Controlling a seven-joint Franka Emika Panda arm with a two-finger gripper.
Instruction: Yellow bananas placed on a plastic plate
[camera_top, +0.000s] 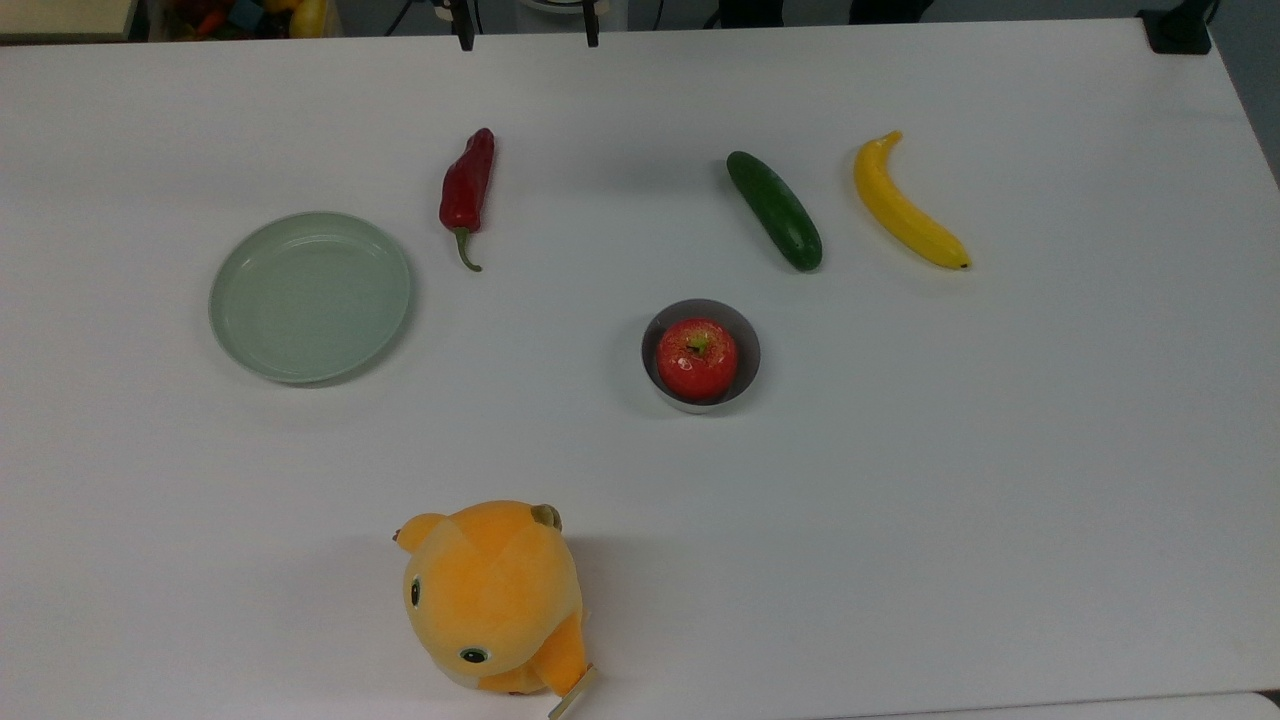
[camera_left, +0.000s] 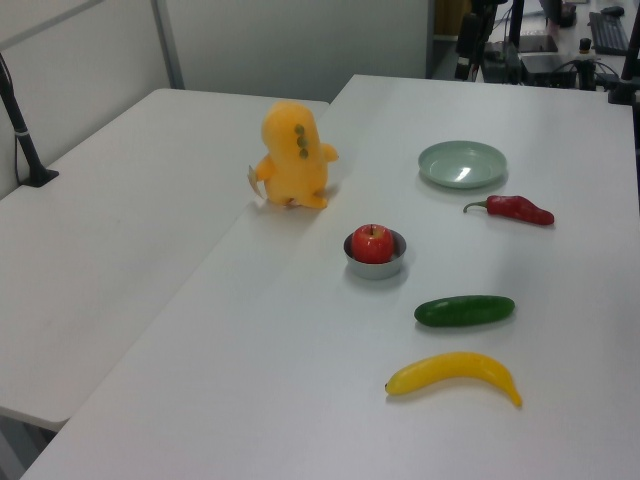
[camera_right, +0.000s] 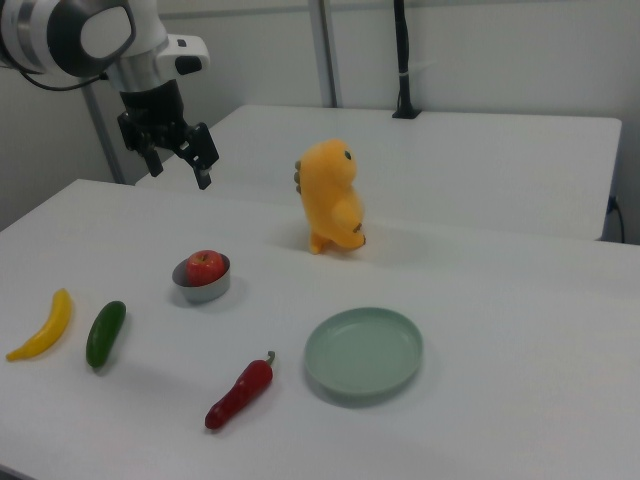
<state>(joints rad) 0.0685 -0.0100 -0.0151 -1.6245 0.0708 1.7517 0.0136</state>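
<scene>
The gripper (camera_right: 178, 153) hangs open and empty, high above the table but not over the banana (camera_right: 41, 326); it should move across before dropping onto its middle

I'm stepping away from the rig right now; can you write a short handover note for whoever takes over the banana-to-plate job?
Gripper: open, holding nothing, raised above the table between the chili and the cucumber in the top view.
Banana: lying on the table at the top view's right, beside the cucumber, untouched.
Plate: at the top view's left, nothing on it, with the red chili just beyond it.
Also there: an apple in the grey bowl, an orange plush toy.
Done: nothing yet.
Left: reach the banana, grasp it, carry it across and set it on the plate.
</scene>
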